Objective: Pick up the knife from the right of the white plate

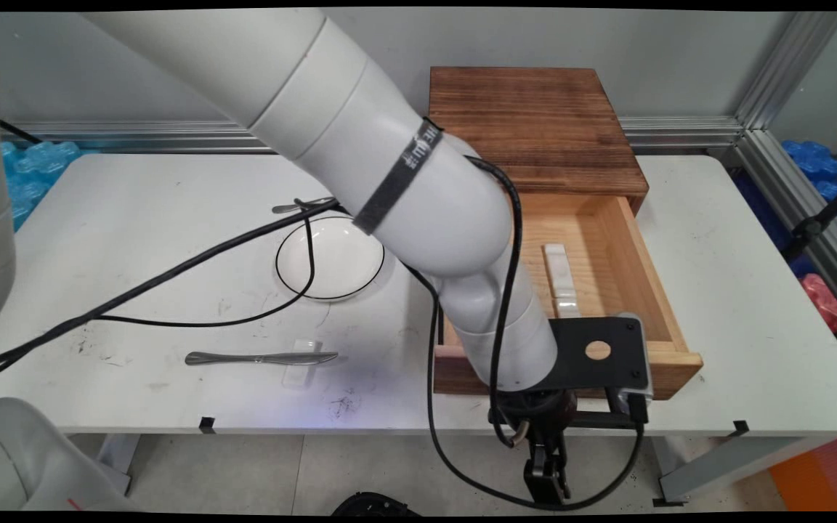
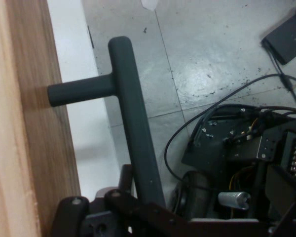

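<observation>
At the lower left of the main view a metal knife (image 1: 259,358) lies flat on the white table (image 1: 135,189), its blade propped on a small white rest (image 1: 301,370), seemingly to keep the blade off the surface. Above and to the right of it sits a white plate (image 1: 330,258) with a dark rim. A second metal utensil (image 1: 302,206) lies just past its upper edge, and the arm's black cables drape across both. Bare table lies well around these pieces, toward the left and front edges. Further right, a dark wooden box (image 1: 535,123) stands against the wall, and its pale drawer (image 1: 651,290) is pulled out toward the table's front edge. A narrow white piece (image 1: 560,280) lies lengthwise inside. The arm reaches over the drawer and bends down past its front, so the gripper (image 1: 546,465) hangs beyond the table edge, over the floor. In the hand view a dark T-shaped handle (image 2: 130,113) juts from the drawer front and its bar runs down into the gripper's linkage. Whether the gripper is closed on it or merely around it cannot be told. Right of the drawer the table is bare up to its edge.
</observation>
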Robot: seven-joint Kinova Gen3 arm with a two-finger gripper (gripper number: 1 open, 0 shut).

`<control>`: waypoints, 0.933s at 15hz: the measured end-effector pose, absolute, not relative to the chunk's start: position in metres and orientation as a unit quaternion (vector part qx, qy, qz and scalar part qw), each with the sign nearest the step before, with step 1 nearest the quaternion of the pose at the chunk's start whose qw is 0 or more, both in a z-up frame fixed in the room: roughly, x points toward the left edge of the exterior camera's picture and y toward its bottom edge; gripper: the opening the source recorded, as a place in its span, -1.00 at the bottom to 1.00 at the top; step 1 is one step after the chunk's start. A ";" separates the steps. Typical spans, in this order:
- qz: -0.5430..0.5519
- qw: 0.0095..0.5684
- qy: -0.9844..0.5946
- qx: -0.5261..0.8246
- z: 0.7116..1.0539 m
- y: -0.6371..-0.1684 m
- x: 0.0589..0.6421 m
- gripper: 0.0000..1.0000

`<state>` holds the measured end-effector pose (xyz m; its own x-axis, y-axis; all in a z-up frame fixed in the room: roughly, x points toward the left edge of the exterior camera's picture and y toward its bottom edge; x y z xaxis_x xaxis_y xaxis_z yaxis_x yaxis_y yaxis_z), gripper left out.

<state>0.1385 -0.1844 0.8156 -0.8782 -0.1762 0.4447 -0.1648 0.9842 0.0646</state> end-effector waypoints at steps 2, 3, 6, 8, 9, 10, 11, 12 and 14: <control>-0.006 0.228 -0.970 0.082 0.818 -0.180 0.142 1.00; -0.005 0.227 -0.971 0.079 0.819 -0.178 0.144 1.00; -0.001 0.224 -0.972 0.072 0.820 -0.171 0.149 1.00; 0.003 0.223 -0.973 0.067 0.820 -0.167 0.151 1.00; 0.005 0.223 -0.973 0.066 0.820 -0.166 0.152 1.00; 0.008 0.221 -0.973 0.064 0.820 -0.164 0.154 1.00; 0.011 0.220 -0.973 0.062 0.820 -0.162 0.156 1.00; 0.015 0.219 -0.974 0.061 0.820 -0.160 0.158 1.00; 0.019 0.218 -0.974 0.062 0.821 -0.156 0.162 1.00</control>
